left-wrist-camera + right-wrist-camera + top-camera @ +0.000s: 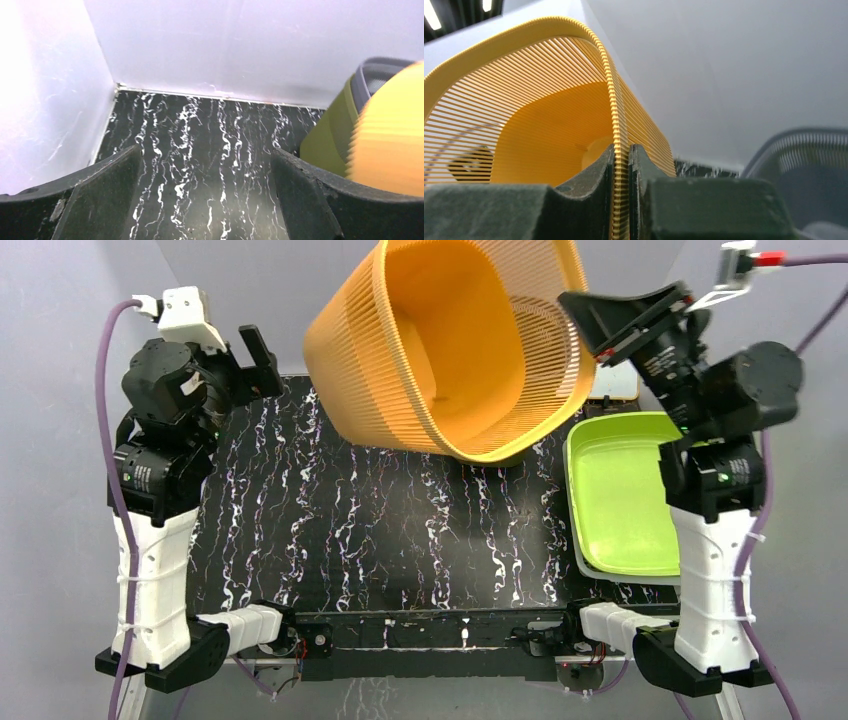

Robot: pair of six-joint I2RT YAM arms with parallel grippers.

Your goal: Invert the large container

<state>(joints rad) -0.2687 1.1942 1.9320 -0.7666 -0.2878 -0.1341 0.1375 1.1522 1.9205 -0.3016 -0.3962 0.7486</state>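
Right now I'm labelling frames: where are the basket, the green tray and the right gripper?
basket [450, 350], top view, inner floor
green tray [620, 495], top view, bare floor
right gripper [622, 162], right wrist view, between fingertips clamping the basket rim

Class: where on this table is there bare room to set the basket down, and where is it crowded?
Bare: the black marbled tabletop between the left arm and the lime-green plastic tray, down to the near edge. Crowded: the right side, filled by the tray, and the far middle, where the orange slatted plastic basket hangs from the right gripper.
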